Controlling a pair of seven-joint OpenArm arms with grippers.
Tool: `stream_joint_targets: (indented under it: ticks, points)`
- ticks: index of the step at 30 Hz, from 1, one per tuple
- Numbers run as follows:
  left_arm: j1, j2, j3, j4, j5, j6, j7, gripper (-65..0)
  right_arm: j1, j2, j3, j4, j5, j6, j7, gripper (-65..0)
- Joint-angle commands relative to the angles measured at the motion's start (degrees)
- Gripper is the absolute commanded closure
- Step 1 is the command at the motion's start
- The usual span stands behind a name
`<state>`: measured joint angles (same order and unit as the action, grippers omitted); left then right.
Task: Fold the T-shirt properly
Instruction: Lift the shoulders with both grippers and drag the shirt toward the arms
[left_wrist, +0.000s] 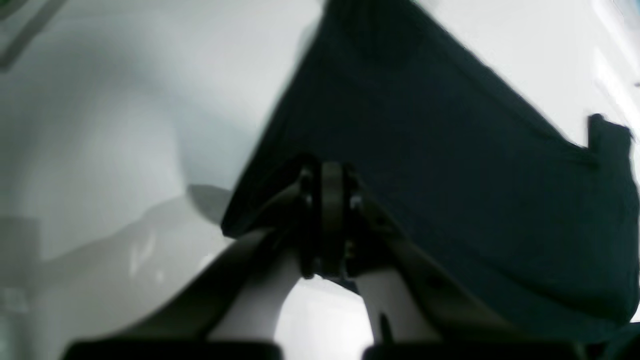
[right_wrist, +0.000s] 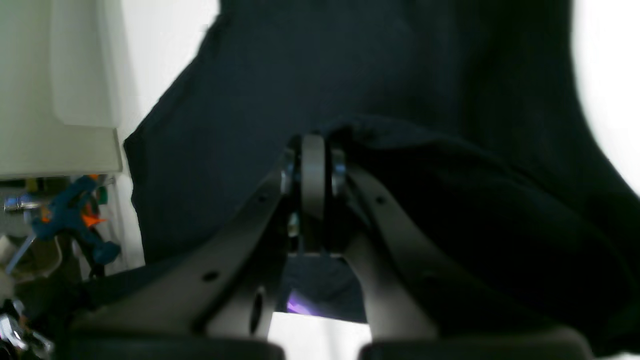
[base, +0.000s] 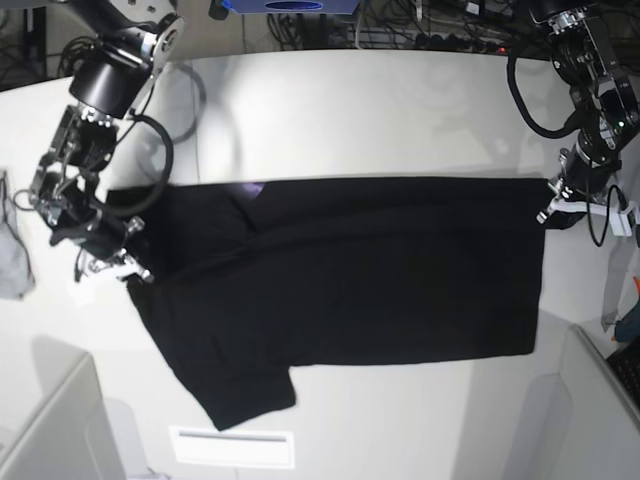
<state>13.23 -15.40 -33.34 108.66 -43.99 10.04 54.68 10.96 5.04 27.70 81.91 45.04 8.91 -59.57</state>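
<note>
I observe the black T-shirt (base: 360, 270) spread across the white table (base: 400, 110), my left gripper (base: 551, 203) clamped on its right edge, my right gripper (base: 128, 268) pinching its left edge.

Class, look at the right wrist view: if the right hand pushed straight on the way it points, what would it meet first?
Probably the T-shirt itself. The right hand is already shut on a bunched fold of it, and more black cloth fills the view directly ahead. Depth is unclear, so the table beneath may follow.
</note>
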Motion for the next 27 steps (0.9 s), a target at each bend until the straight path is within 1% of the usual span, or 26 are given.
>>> stream_joint_targets:
  ticks: [1,4,9,16,17,18,19,20,21,22,24,25,26,27]
  points:
    - [-0.97,-0.82,-0.37,0.57,-0.28,-0.42,-1.44,0.0,1.21,0.63,-0.93,0.77,1.25,0.37,0.98,0.0]
    - [-1.32,-0.82,-0.37,-1.45,-0.28,-0.42,-1.44,0.0,2.09,0.28,-1.73,-0.11,1.25,0.28,1.59,0.0]
    - [-3.26,-0.91,-0.02,-5.76,-0.28,-0.42,-1.44,0.0,2.45,0.90,-1.90,-3.71,1.25,0.28,3.88,0.0]
    - [-5.45,-1.09,-0.20,-6.82,-0.28,-0.42,-1.44,0.0,2.18,1.16,-1.55,-3.01,1.69,0.28,3.79,0.0]
    - [-5.45,-1.26,-0.28,-6.82,-0.28,-0.42,-1.44,0.0,2.09,1.07,-1.55,-2.66,1.69,0.28,3.79,-3.6]
    - [-5.54,-1.26,-0.37,-6.82,-0.28,-0.42,-1.44,-1.2,2.01,1.07,-1.55,-2.22,1.69,0.28,3.79,-13.5]
    - [-5.54,-1.26,-0.37,-6.82,-0.28,-0.42,-1.62,-9.1,2.01,1.07,-1.46,-1.86,1.69,0.28,3.79,-22.1]
    - [-5.54,-1.26,-0.37,-6.82,-0.28,-0.42,-1.71,-19.7,1.92,0.98,-0.49,-1.34,1.69,0.28,3.62,-30.9]
    - [-5.72,-1.26,-0.37,-6.82,-0.36,-0.42,-1.71,-29.5,1.83,0.63,1.35,-0.63,1.69,0.28,3.35,-38.3]
    - [-6.33,-1.26,-0.37,-6.82,-0.36,-0.42,-1.80,-39.3,1.57,-0.07,3.20,0.07,1.95,0.37,3.35,-41.9]
    - [-6.77,-1.26,-0.46,-6.82,-0.54,-0.42,-1.80,-52.7,0.51,-0.86,6.19,2.53,4.06,0.37,3.44,-41.9]
    - [-7.04,-1.26,-0.55,-6.29,-0.63,-0.50,-1.88,-57.4,-0.46,-0.86,7.33,4.73,5.38,0.37,3.35,-40.5]
    - [-7.04,-1.09,-0.99,-5.58,-0.80,-0.50,-1.88,-59.6,-1.60,-0.86,7.86,6.93,6.52,0.37,3.26,-39.0]
    - [-6.60,-0.91,-2.31,-4.00,-0.80,-0.50,-1.71,-60.1,-3.44,-0.86,8.21,9.92,8.02,0.37,3.09,-37.7]
